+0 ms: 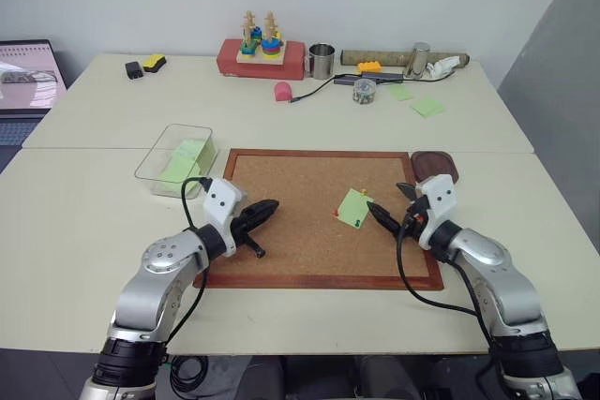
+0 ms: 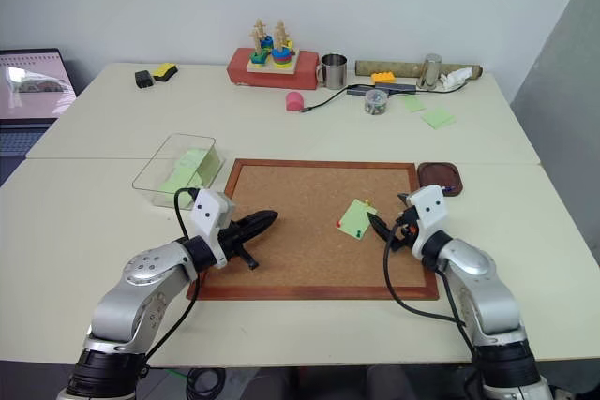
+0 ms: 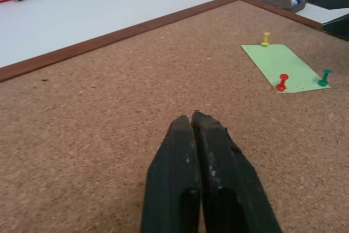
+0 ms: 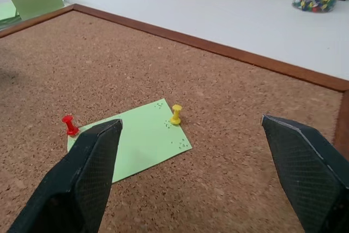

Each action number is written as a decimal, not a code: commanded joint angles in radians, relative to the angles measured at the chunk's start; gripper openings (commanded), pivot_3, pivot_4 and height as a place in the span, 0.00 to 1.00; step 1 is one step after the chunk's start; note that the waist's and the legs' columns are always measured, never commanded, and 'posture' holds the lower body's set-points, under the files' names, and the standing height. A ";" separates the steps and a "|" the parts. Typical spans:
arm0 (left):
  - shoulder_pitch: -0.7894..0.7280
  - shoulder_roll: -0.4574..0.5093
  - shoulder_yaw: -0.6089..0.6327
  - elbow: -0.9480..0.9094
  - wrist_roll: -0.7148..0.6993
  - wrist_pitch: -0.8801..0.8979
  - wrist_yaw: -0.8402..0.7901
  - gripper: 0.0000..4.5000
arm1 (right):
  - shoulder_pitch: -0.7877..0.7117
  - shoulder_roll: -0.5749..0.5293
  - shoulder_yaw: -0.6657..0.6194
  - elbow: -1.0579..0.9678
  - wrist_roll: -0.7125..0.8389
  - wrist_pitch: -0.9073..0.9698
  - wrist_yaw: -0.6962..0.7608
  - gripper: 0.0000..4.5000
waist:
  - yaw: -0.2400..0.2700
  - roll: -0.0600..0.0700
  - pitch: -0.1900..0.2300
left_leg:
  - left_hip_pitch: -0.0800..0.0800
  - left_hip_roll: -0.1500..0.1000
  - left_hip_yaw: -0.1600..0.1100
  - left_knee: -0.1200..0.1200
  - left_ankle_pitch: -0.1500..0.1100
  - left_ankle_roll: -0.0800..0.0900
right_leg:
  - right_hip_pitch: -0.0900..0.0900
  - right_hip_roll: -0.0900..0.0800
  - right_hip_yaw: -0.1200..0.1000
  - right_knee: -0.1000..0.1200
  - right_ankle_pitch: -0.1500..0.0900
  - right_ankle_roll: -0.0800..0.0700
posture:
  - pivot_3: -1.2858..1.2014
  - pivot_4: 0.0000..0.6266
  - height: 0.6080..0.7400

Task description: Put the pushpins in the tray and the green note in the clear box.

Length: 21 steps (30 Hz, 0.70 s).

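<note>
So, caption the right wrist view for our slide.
Open right gripper nears green note pinned to cork board by pushpins.

The green note [image 4: 133, 140] lies flat on the cork board with a yellow pushpin [image 4: 176, 114] and a red pushpin [image 4: 70, 125] stuck upright in it, the small brown tray [image 2: 439, 177] sits just past the board's far right corner, and the clear box [image 1: 175, 158] sits by its far left corner.

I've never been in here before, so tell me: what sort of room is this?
Probably an office or lab workspace: pale tables pushed together, a laptop at one edge, and a cork board with desk clutter behind it.
</note>
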 commanded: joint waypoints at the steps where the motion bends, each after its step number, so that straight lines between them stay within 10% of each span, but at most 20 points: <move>1: -0.023 0.008 -0.036 -0.005 0.020 0.007 -0.022 0.02 | -0.047 0.019 0.017 0.030 -0.016 -0.018 0.005 0.95 | 0.000 0.000 0.000 | 0.000 0.000 0.000 0.000 0.000 0.000 | 0.000 0.000 0.000 0.000 0.000 0.000 | 0.52 0.24 1.00; 21: -0.005 0.039 -0.119 0.076 0.128 0.075 0.005 0.02 | -0.188 0.083 0.058 0.233 -0.079 -0.025 0.001 0.95 | -0.001 0.001 -0.001 | 0.003 0.000 0.000 0.000 0.001 0.001 | 0.002 0.000 0.000 0.001 0.000 0.000 | 0.52 0.24 1.00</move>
